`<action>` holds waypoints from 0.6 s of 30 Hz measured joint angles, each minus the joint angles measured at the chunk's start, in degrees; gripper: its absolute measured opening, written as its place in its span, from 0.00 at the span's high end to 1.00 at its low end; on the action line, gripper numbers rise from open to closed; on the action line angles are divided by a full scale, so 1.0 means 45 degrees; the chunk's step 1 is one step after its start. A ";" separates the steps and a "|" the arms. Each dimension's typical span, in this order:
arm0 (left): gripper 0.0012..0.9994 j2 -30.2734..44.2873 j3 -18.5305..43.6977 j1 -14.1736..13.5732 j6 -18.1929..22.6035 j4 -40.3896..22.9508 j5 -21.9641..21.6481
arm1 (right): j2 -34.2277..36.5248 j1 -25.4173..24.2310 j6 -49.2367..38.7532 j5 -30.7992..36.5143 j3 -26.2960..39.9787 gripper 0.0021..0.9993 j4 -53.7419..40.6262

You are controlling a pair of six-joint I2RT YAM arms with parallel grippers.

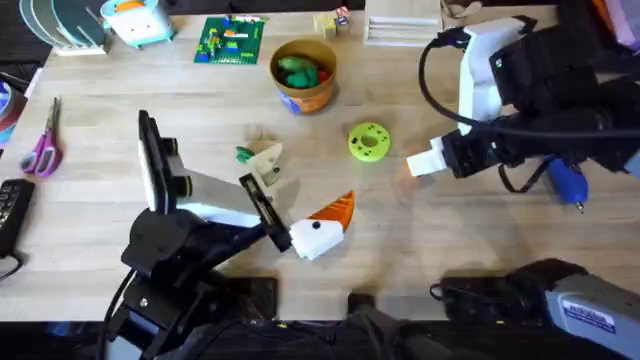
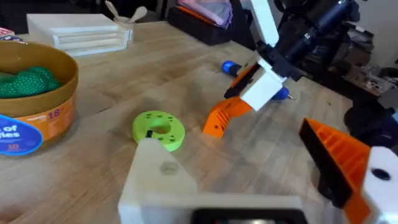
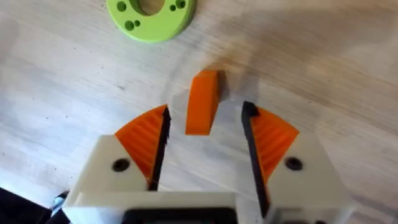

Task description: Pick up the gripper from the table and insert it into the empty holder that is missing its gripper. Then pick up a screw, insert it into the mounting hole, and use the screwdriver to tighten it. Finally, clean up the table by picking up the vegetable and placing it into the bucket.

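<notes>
- Status: no step is complete. The gripper point(image 3: 203, 102) lies loose on the table point(image 3: 323, 74), near the lime-green disc point(image 3: 151, 17).
- My right gripper point(image 3: 204, 146) is spread, fingers either side of the part, not yet touching it.
- My left gripper point(image 2: 261, 186) carries the holder point(image 2: 159, 180), its white face bare; I judge its fingers spread.
- Remaining: insertion, screw, tightening with the screwdriver point(image 1: 567, 184), vegetable point(image 1: 244, 154) into the bucket point(image 1: 304, 72).
- The part is an orange wedge, lying flat.
</notes>
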 joint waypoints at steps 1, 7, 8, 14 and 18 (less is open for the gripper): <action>0.01 -0.0002 0.0003 0.0000 0.0000 0.0000 0.0000 | 0.0025 0.0000 0.0002 0.0000 0.0000 0.31 0.0031; 0.01 -0.0002 0.0001 0.0000 0.0029 0.0000 0.0000 | 0.0494 0.0000 -0.0032 0.0010 0.0000 0.55 0.0069; 0.01 -0.0002 0.0003 0.0000 0.0029 0.0000 0.0000 | 0.0553 0.0000 -0.0046 0.0005 0.0000 0.59 0.0075; 0.01 -0.0002 0.0003 0.0000 0.0029 0.0005 0.0000 | 0.0583 0.0000 -0.0046 0.0010 0.0000 0.76 0.0128; 0.01 -0.0002 0.0003 0.0000 0.0034 0.0000 0.0000 | 0.0583 -0.0005 -0.0042 0.0044 0.0019 0.95 0.0148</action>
